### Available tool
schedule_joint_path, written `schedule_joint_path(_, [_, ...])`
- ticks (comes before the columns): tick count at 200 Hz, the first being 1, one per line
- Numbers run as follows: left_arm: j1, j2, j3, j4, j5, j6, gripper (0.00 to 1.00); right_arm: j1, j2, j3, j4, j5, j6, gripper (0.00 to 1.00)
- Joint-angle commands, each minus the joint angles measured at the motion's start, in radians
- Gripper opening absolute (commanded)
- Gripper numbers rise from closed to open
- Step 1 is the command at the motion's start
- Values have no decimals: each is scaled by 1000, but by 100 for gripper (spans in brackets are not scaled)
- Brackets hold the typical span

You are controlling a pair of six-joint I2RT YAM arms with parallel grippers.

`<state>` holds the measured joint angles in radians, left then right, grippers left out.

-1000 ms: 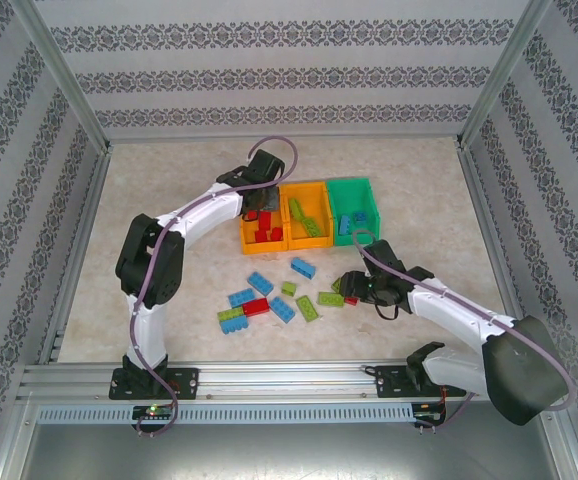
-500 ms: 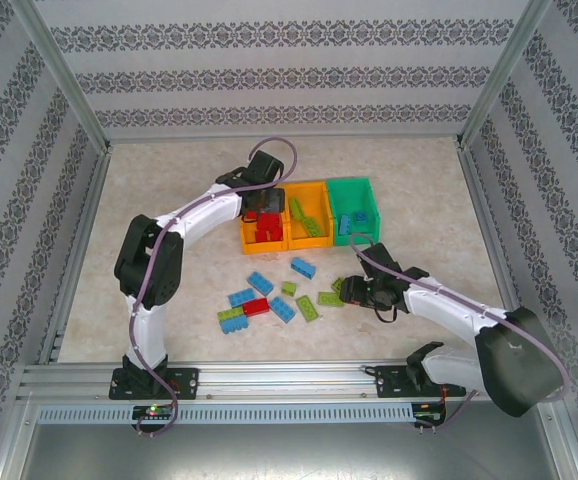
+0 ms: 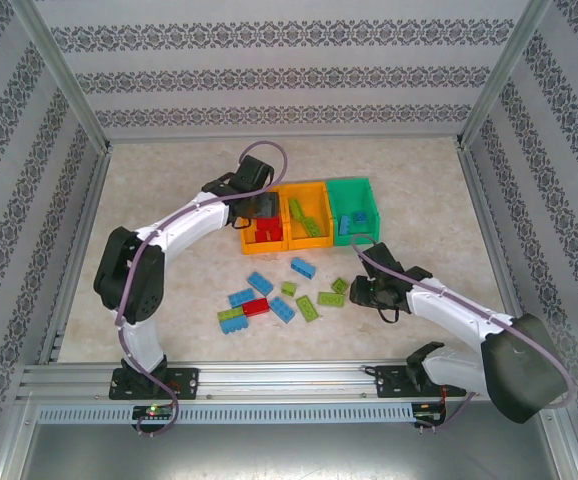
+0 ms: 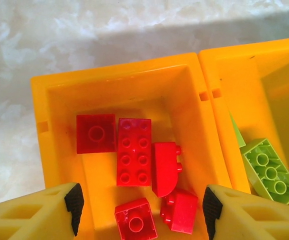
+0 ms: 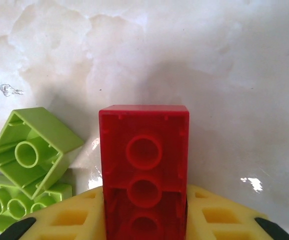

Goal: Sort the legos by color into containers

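My left gripper (image 4: 140, 210) hangs open over the left orange container (image 4: 59, 95), holding nothing. Several red legos (image 4: 133, 151) lie inside that bin. From above, the left gripper (image 3: 262, 212) sits over this container (image 3: 246, 243). My right gripper (image 5: 144, 222) is shut on a red lego (image 5: 144, 150), underside up, low over the table. Light green legos (image 5: 32, 150) lie just to its left. The top view has the right gripper (image 3: 355, 292) in front of the green container (image 3: 353, 190). The middle orange container (image 3: 321, 190) holds green legos (image 3: 307, 218).
Loose legos lie between the arms: blue ones (image 3: 303, 267) (image 3: 260, 283), a red one (image 3: 257, 306) and green ones (image 3: 307, 307). A metal frame (image 3: 269, 378) runs along the near edge, and patterned walls close in the other sides.
The left gripper opened over the left orange bin and a red brick now lies inside; that arm's elbow swung left. The right gripper closed on the red brick on the table.
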<state>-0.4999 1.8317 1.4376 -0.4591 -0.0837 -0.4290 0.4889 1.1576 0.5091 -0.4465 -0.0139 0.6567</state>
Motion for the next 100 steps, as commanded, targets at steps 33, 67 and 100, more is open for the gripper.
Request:
schedule_joint_path(33, [7, -149, -165, 65, -56, -70, 76, 37, -70, 114, 64, -44, -64, 28])
schedule_joint_path(67, [8, -255, -288, 100, -79, -95, 82, 50, 37, 232, 249, -194, -74, 28])
schedule_joint_path(100, [7, -302, -347, 52, -114, -106, 86, 58, 222, 367, 392, -341, -68, 28])
